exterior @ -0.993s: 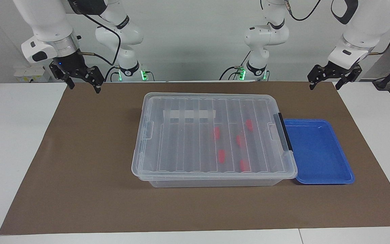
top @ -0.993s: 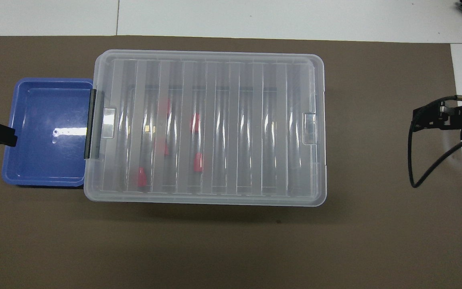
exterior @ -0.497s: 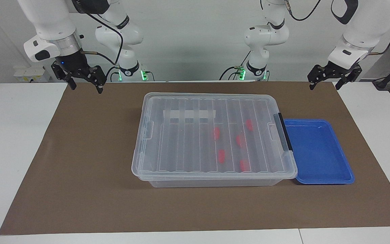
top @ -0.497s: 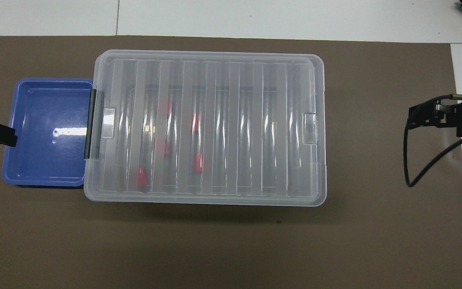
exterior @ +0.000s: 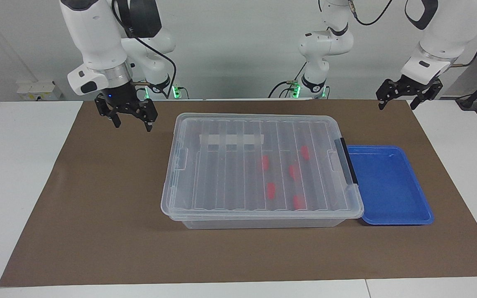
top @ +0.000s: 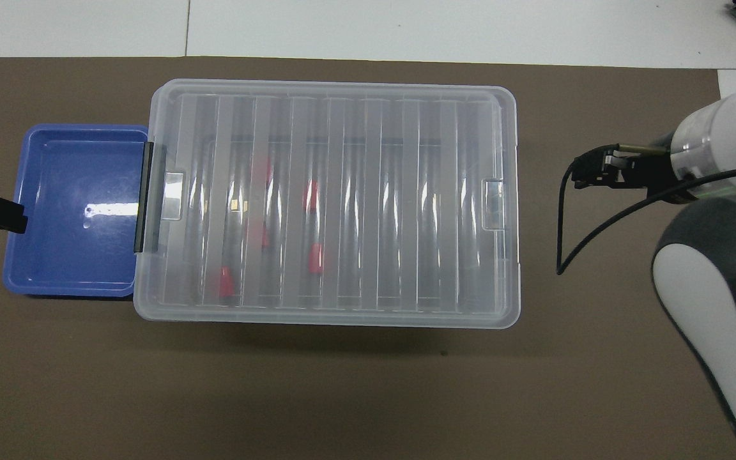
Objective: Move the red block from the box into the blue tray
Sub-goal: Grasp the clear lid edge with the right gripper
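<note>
The box (exterior: 213,174) is a clear bin on the brown mat with its ribbed lid shut; it also shows in the overhead view (top: 432,211). Several red blocks lie inside, one of them (exterior: 271,189) near the middle, and they show through the lid (top: 315,257). The blue tray (exterior: 387,186) sits empty against the box's black latch, at the left arm's end (top: 74,211). My right gripper (exterior: 133,126) is open and empty in the air over the mat, beside the box's end toward the right arm (top: 588,174). My left gripper (exterior: 396,106) is open and empty, raised over the mat by the tray.
The brown mat (exterior: 97,207) covers most of the white table (exterior: 15,165). A black cable (top: 572,243) loops down from the right wrist.
My right gripper has moved from the mat's corner toward the box and come lower. The left arm, box and tray have not moved.
</note>
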You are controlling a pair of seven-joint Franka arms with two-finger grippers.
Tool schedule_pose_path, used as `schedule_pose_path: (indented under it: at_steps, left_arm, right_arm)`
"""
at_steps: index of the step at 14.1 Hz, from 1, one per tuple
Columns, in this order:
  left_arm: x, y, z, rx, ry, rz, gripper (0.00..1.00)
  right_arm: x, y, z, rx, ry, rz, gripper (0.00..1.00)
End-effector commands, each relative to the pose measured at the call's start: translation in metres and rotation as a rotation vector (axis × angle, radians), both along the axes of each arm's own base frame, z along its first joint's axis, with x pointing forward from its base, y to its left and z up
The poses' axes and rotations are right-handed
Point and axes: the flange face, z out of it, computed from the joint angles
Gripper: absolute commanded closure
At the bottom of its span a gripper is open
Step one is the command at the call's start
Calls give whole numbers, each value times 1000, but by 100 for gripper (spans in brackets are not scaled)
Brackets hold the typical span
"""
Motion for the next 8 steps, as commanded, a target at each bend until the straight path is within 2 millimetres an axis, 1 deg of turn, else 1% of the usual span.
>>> schedule_pose_path:
  at_steps: [1,2,4,5,7,8]
  left_arm:
    - [-5,1,4,-11,9,-4,0]
    - [-5,1,4,-11,9,-4,0]
    - [-5,1,4,-11,9,-4,0]
    - [-5,1,4,-11,9,-4,0]
    - [-5,1,4,-11,9,-4,0]
    - [-5,1,4,-11,9,-4,0]
  right_arm:
    - [-2,27,-36,32,-40,-27,0]
    - [-4,37,-48,39,-48,-30,0]
    - [-13,52,-65,36,-35,-15,0]
    - [-18,51,-77,28,-13,-5,0]
    - [-26,49,-97,38,-52,5,0]
    - [-30,48,-103,46,-74,3,0]
